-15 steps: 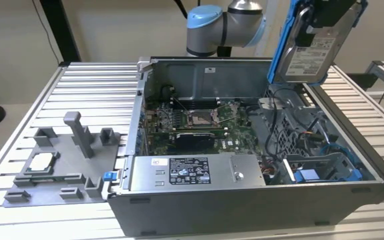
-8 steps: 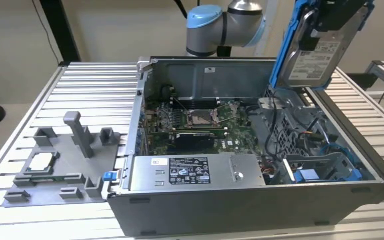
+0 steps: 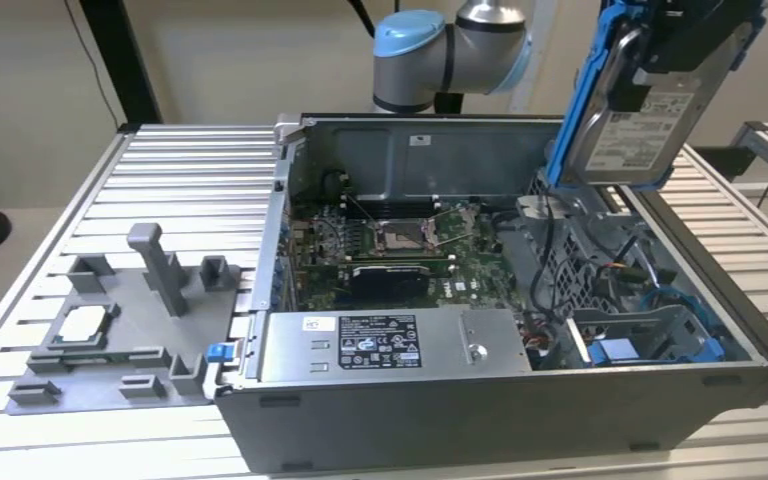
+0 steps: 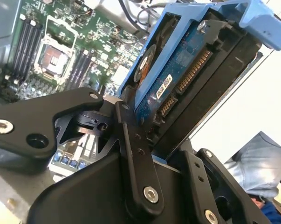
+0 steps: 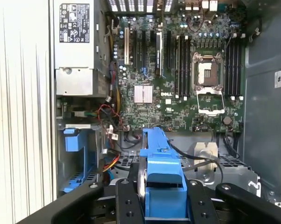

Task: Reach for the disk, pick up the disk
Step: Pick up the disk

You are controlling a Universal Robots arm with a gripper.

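The disk [image 3: 638,125] hangs upright in the air above the back right corner of the open computer case [image 3: 491,400], label side facing the exterior view, its blue frame running along the edges. My gripper [image 3: 679,50] is shut on its upper part. In the second wrist view the disk [image 4: 175,74] shows its blue circuit-board side between black fingers [image 4: 131,149]. Looking down in the first wrist view, the disk's blue frame [image 5: 161,179] sits clamped in my gripper [image 5: 161,200], well above the motherboard.
Inside the case are the motherboard [image 3: 384,245], a power supply [image 3: 377,345] at the front and a blue drive bay [image 3: 644,340] with loose cables. A grey fixture [image 3: 124,320] stands on the slatted table at the exterior view's left. Some grey and blue cloth is nearby.
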